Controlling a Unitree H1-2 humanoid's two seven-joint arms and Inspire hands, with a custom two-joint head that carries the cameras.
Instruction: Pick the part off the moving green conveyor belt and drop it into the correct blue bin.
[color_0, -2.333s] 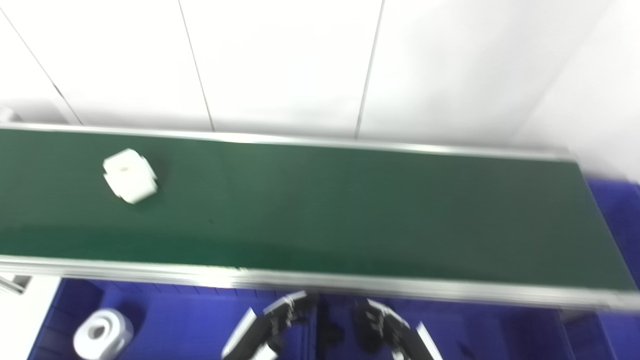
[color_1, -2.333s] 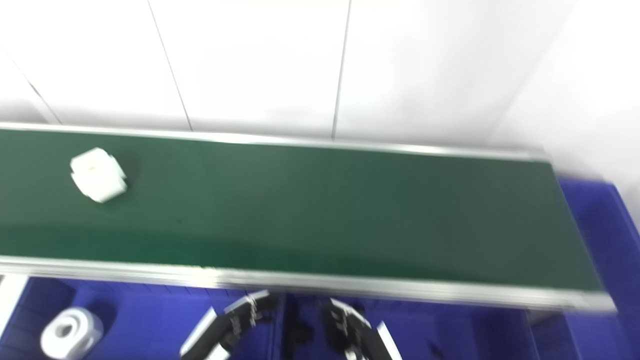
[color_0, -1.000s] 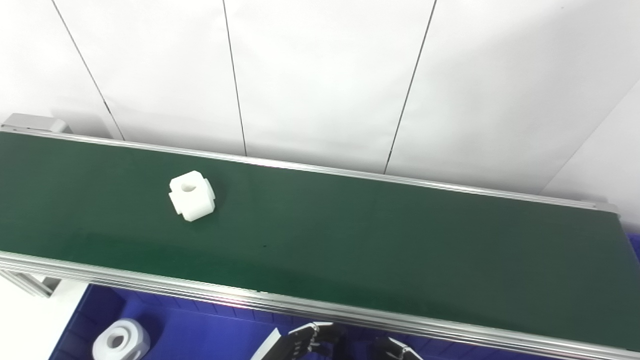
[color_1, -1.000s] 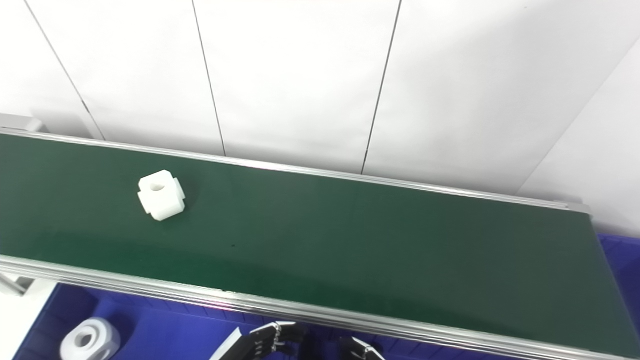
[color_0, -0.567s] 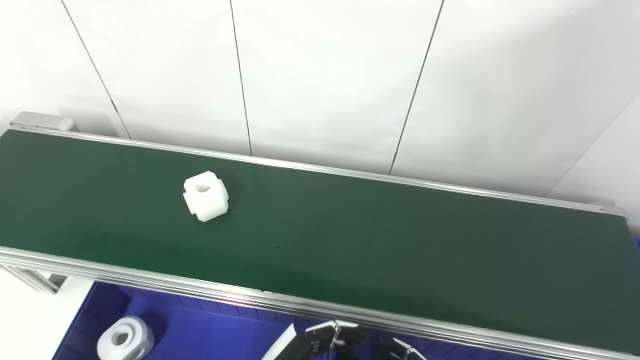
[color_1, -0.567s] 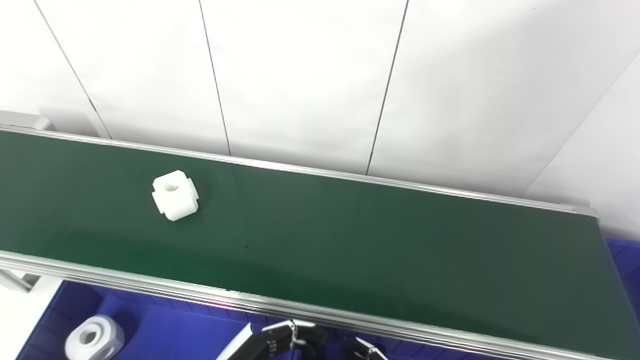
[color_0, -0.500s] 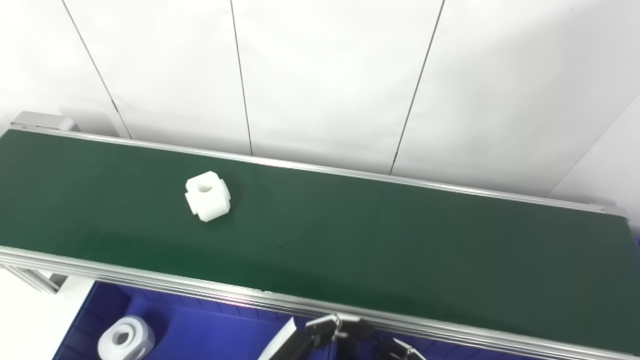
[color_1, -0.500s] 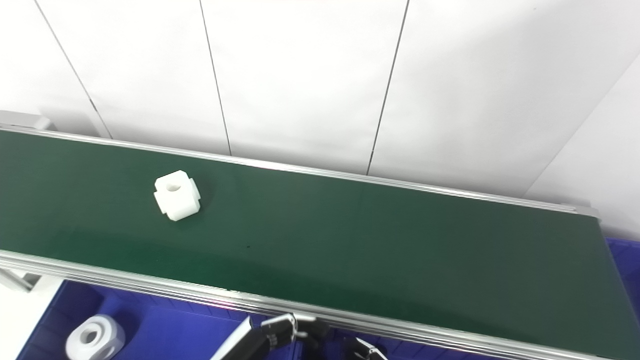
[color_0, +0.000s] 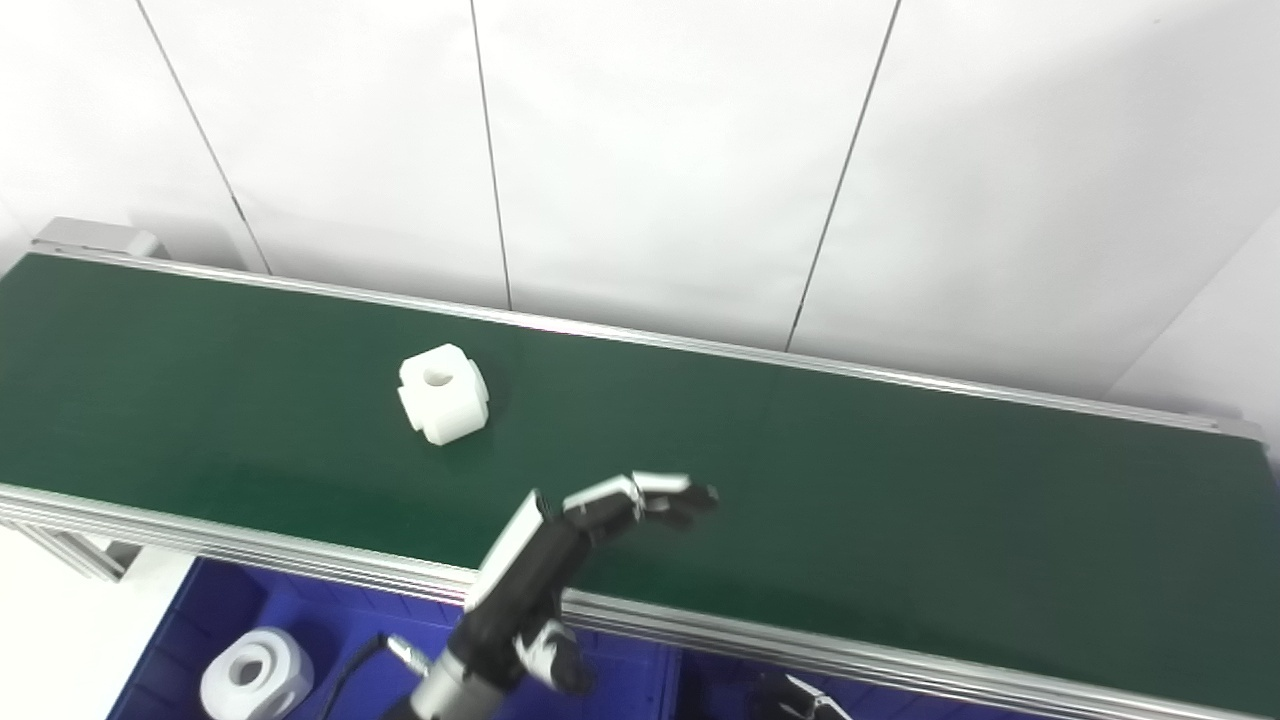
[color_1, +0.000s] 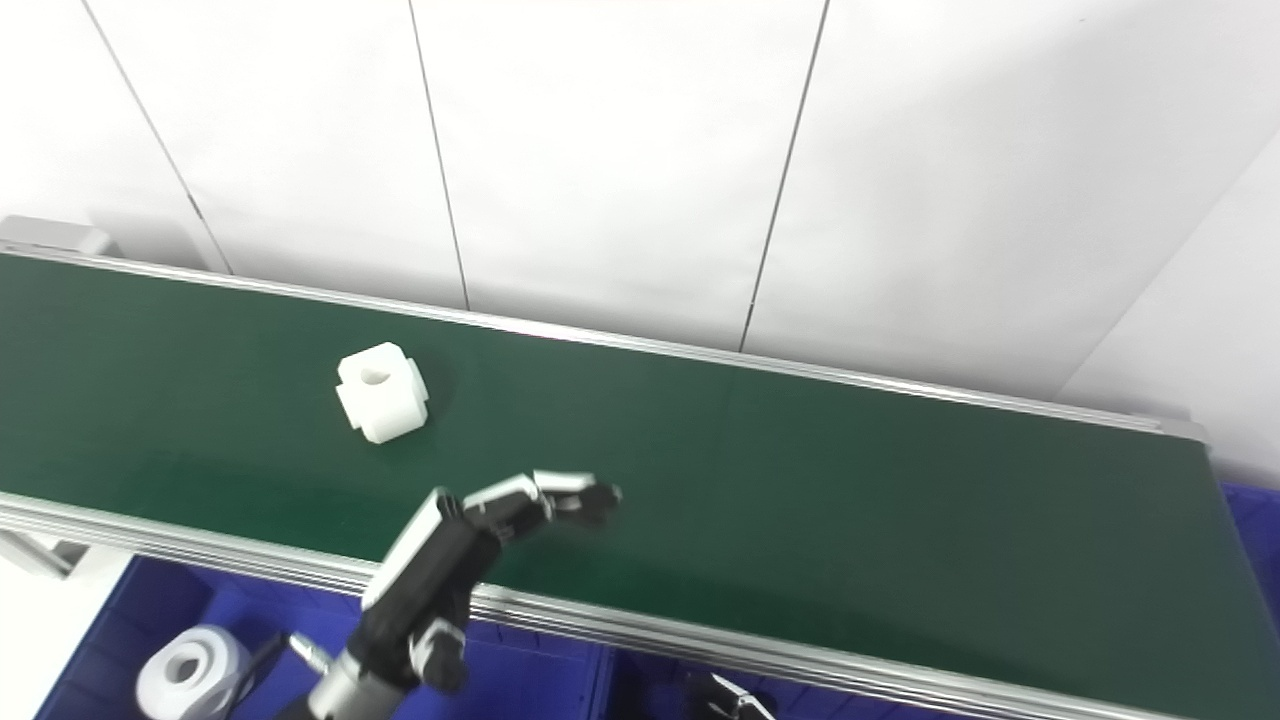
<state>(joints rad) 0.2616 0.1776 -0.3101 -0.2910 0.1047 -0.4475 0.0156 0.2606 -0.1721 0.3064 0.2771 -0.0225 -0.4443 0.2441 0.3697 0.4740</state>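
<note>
Lying on the belt in the left eye view, the part sits well left of the left hand, whose fingers are spread, holding nothing, over the near rail. In the right eye view, bare belt stretches rightward; a ring rests in the bin, and the right hand barely shows, state unclear.

The green conveyor belt looks smooth and dull, like rubber. Its side rails are shiny silver metal. The white part looks like smooth, dull plastic. The blue bin looks like plastic too. The left hand has black and white hard shells.
</note>
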